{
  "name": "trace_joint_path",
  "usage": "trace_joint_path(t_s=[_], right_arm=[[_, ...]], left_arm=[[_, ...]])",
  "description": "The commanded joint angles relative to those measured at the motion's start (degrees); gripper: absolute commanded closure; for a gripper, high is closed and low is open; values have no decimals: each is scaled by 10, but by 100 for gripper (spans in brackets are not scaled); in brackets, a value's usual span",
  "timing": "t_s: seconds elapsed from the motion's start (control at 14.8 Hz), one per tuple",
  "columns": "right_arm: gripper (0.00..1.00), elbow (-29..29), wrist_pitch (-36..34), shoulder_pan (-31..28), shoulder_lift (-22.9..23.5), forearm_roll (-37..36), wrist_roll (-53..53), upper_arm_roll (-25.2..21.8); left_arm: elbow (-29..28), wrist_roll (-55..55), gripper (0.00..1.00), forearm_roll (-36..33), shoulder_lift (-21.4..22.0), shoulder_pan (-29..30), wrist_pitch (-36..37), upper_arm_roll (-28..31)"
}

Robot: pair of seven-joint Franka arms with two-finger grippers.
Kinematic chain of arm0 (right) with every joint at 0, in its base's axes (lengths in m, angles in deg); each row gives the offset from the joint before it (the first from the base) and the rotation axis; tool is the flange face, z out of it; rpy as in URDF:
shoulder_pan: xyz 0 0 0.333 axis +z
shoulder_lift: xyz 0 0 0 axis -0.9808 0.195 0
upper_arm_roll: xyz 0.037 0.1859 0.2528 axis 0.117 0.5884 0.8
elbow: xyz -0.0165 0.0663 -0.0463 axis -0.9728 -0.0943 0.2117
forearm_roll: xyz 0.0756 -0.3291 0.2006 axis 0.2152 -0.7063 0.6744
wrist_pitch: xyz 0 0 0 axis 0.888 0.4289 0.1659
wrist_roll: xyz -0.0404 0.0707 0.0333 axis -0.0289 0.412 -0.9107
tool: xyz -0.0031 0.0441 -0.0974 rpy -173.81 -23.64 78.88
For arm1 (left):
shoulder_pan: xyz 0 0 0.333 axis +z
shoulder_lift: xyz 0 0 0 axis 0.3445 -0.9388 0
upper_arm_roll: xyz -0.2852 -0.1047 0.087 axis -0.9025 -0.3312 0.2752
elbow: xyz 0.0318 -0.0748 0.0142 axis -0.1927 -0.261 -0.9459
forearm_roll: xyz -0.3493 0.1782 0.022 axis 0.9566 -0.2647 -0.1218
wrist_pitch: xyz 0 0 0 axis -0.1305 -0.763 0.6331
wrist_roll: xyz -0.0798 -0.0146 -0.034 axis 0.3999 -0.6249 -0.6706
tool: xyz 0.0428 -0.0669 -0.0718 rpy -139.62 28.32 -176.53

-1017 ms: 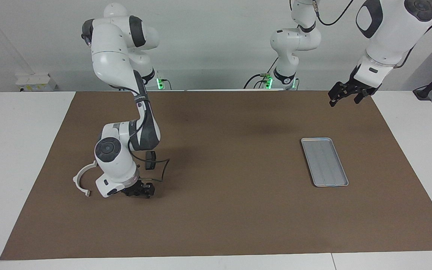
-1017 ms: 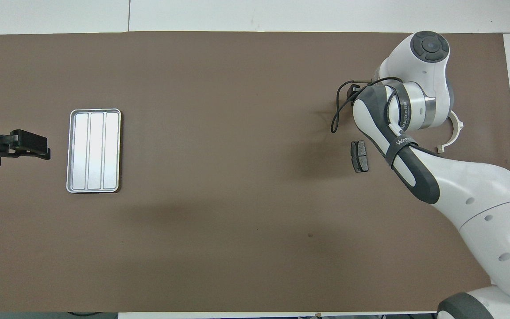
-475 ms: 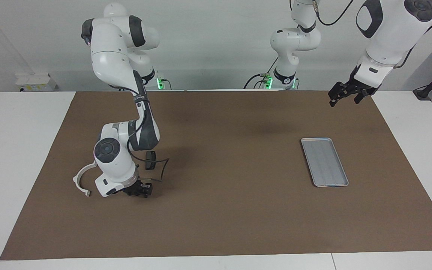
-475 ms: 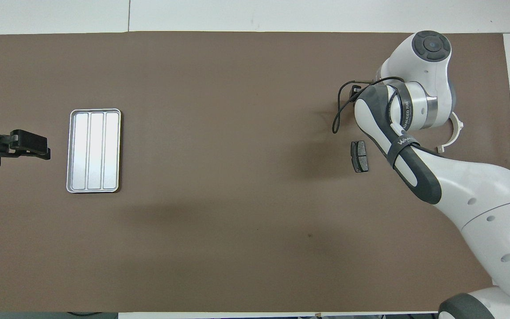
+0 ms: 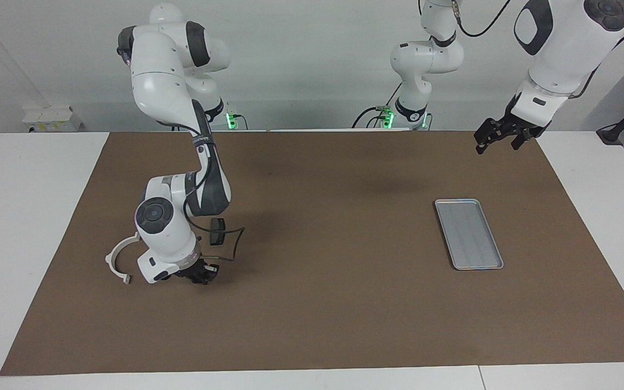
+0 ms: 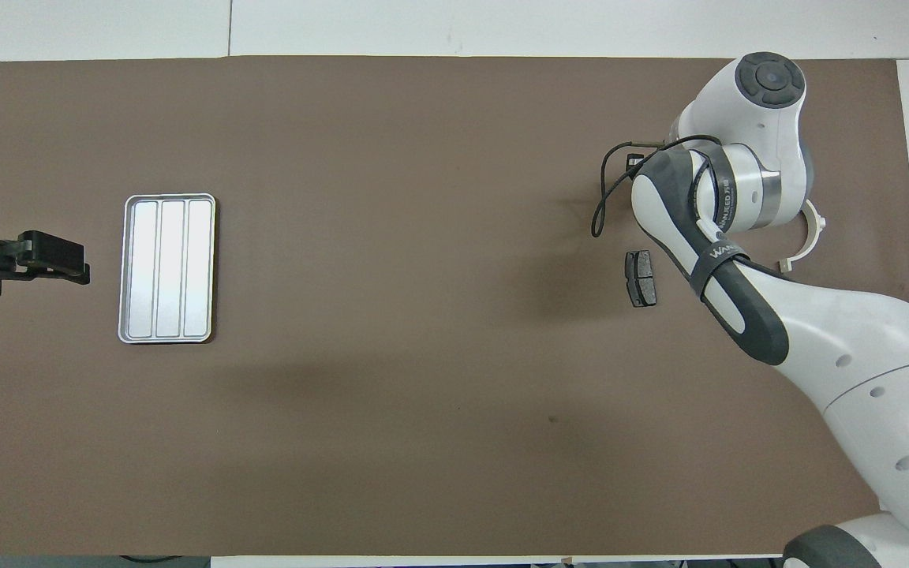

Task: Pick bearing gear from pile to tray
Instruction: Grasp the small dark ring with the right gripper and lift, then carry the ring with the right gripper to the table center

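Bearing gear pickup at the pile: grasp step, tray (image 5: pixel 468 233) empty.

Right gripper (image 5: pixel 199 275) is down at the brown mat on the surface, beside the white half-ring bracket (image 5: pixel 119 260) and farther from the robots than the dark brake-pad plate (image 6: pixel 641 278); its fingers are still closing, but the arm hides whether a gear sits between them, and no gear shows elsewhere. Judging by this, the next move calls for a straight lift, then a carry toward the left arm's end to the tray. Left gripper (image 5: pixel 499 137) waits in the air with fingers spread wide, holding nothing.
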Motion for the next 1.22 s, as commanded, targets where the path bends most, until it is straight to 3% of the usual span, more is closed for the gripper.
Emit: trace_joint_path(t_s=[0.0,0.2,0.34,0.54,0.75,0.88,1.15], right_arm=[[100,13,-4,-9,4,1,3,0],[100,5,-25,-7,-3,-9,0,-2],[100,-11,-77,-7,-31,-21,-3,-1],[100,-31,-179,2,-92,-21,-21,1],[100,-108,-325,35,-131,-12,0,20],[100,-141,-378,51,-147,28,88,31],[100,-145,-359,152,-159,56,344,36]], left_arm=[[-4,1,0,6,6,0,1,0],[-4,1,0,6,6,0,1,0],[-4,1,0,6,6,0,1,0],[-4,1,0,6,6,0,1,1],[-4,1,0,6,6,0,1,0],[-4,1,0,6,6,0,1,0],[-4,1,0,6,6,0,1,0]])
